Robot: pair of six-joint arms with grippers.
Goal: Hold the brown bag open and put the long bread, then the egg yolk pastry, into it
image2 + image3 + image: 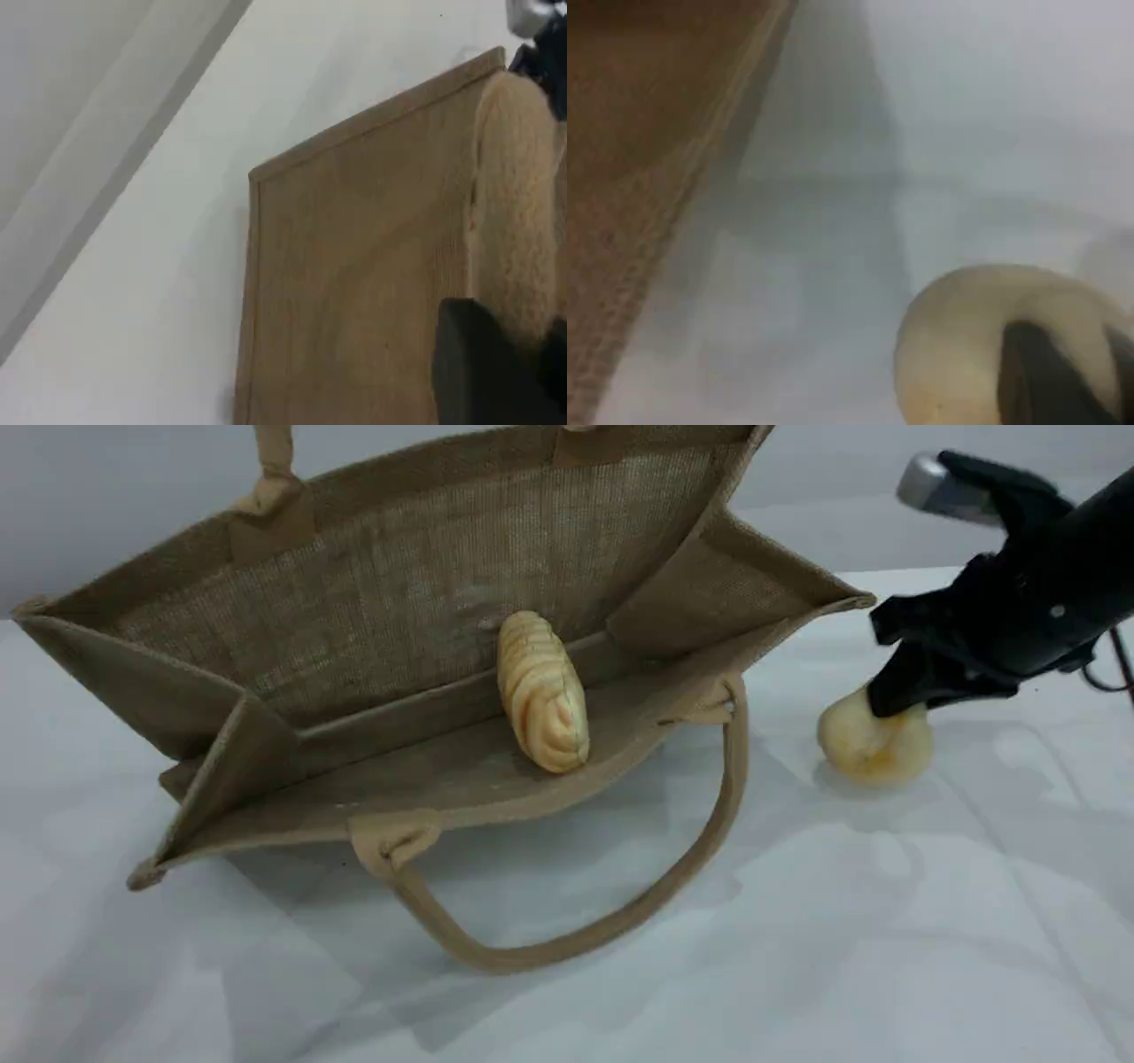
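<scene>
Only the scene view shows inside the brown bag [399, 584]. It lies on its side with the mouth gaping, and the long bread [542, 691] is in it, resting on the lower wall, well apart from the right gripper [895, 695]. That gripper is clamped on the egg yolk pastry [873, 748], which is held between its fingertips just above the table [797, 957], outside the bag.

The right wrist view is blurry: one dark finger [1036, 381] pressed into the pastry, with the bag edge off to the left-arm side.

The left gripper [505, 367] is cut off above the scene view. Its wrist view shows a fingertip against the bag's beige handle [518, 221], closed on it, with the bag's outer wall beyond. The second finger is hard to make out.
</scene>
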